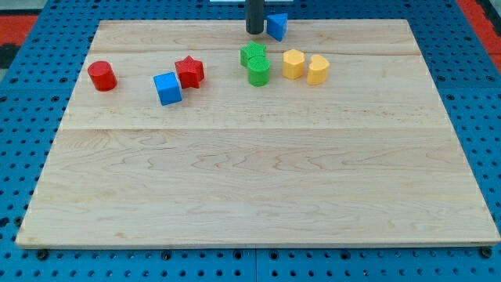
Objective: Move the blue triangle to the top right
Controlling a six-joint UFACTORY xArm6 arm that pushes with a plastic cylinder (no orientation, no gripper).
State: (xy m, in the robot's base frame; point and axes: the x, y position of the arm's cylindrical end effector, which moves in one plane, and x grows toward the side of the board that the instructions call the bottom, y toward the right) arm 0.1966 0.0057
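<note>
The blue triangle (277,25) sits at the top edge of the wooden board (258,196), a little right of the middle. My tip (255,32) is a dark rod standing just left of the blue triangle, close beside it; I cannot tell whether they touch.
A red cylinder (102,76) is at the view's left. A blue cube (167,88) and a red star (189,71) stand next to each other. Two green blocks (255,64) sit below my tip. Two yellow blocks (304,66) are right of them.
</note>
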